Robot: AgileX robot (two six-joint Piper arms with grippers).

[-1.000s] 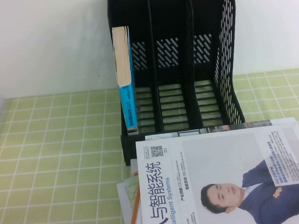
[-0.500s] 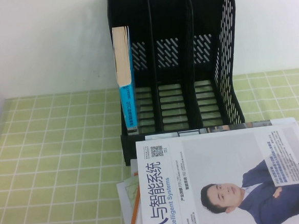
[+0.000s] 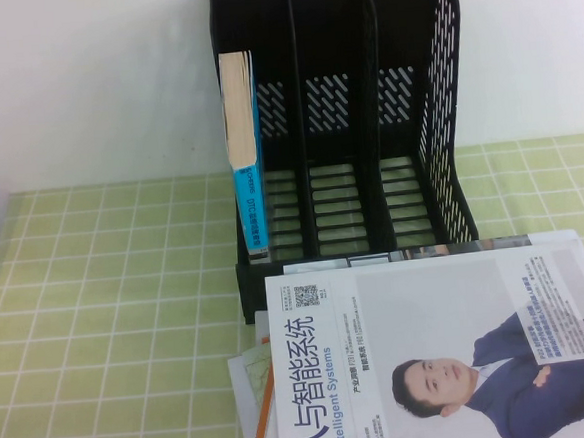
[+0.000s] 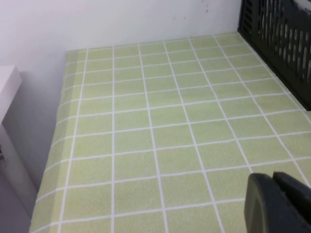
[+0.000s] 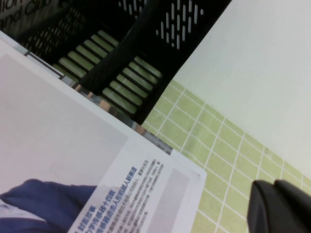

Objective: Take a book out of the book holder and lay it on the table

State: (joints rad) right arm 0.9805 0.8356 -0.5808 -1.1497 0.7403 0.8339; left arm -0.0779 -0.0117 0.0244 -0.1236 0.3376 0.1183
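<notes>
High view, glossy flat book (image 3: 436, 349), slotted black book holder (image 3: 346, 125)

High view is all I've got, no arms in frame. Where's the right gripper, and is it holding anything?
Observer: The right gripper is shut and empty, over the table just off the book's corner, not touching it.
Operator: And the left?
Observer: The left gripper is over bare table, out beside the book holder's perforated side wall, with nothing near it.
</notes>
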